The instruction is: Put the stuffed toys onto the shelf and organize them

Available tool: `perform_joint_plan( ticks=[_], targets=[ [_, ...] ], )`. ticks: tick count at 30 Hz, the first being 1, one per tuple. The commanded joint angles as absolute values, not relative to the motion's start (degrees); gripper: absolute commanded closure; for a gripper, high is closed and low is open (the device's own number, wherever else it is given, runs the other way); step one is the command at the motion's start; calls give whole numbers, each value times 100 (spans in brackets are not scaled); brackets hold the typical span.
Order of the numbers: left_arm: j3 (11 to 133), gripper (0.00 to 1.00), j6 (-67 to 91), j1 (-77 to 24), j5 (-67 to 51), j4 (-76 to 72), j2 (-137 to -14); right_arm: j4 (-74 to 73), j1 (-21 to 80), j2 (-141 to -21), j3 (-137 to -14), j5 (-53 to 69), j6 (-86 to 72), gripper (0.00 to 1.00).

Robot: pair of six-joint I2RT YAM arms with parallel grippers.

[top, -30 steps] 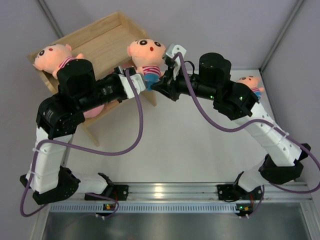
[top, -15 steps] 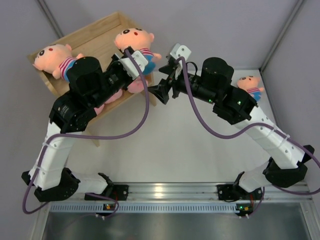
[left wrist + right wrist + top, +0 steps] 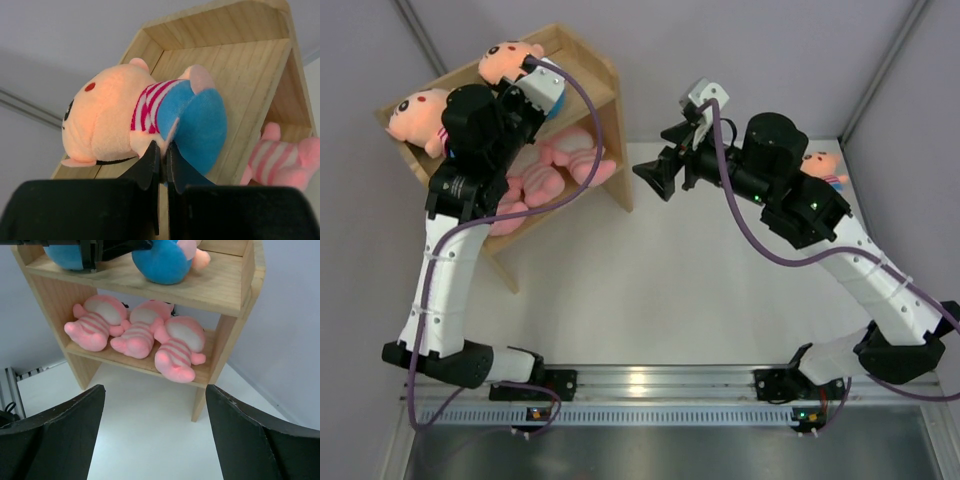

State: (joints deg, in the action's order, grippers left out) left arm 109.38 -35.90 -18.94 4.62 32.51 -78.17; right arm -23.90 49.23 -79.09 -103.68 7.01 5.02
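Note:
The wooden shelf (image 3: pixel 605 100) stands at the back left. My left gripper (image 3: pixel 532 80) is shut on a peach-headed doll (image 3: pixel 508 60), pinching its peach arm, and the doll lies over the top tier (image 3: pixel 240 65). A second doll (image 3: pixel 415 112) lies at the left end of that tier. Three pink striped animals (image 3: pixel 92 322) (image 3: pixel 137 330) (image 3: pixel 180 347) lie side by side on the lower tier. My right gripper (image 3: pixel 655 175) hangs open and empty in front of the shelf, right of it. A third doll (image 3: pixel 825 163) lies on the table, partly hidden behind my right arm.
The white table (image 3: pixel 660 290) runs from the shelf's feet to the arms' base rail (image 3: pixel 660 380). Grey walls close in on the left, back and right. The shelf's right side panel (image 3: pixel 225 335) stands close ahead of my right gripper.
The doll went from my right gripper to my left, which swung left with it to the shelf's top tier. My right gripper opened and drew back to the right.

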Motion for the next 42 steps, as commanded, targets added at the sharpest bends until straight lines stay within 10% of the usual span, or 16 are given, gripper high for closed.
perform_joint_plan(
  ticks=[1,21,28,34,42],
  targets=[
    [10803,100,-3463,-1337,-735,2856,-7489,-2320,4869,-7612,-10248,879,264,19],
    [10459,99,-3155,176,-2005,3472,-6926,-2180,4614,-7233,-9571,826,44,14],
    [10634,40,-3050,167,-1925,3463,-6847,-2364,4395,-7251,-9589,643,-403,5],
    [11003,33,-2927,167,-2170,3463,-6794,-2733,3781,-7225,-9467,-173,-1263,4],
    [10752,30,-2084,167,-3127,3498,-6163,-2813,592,-7163,-8324,648,-2302,1]
  ],
)
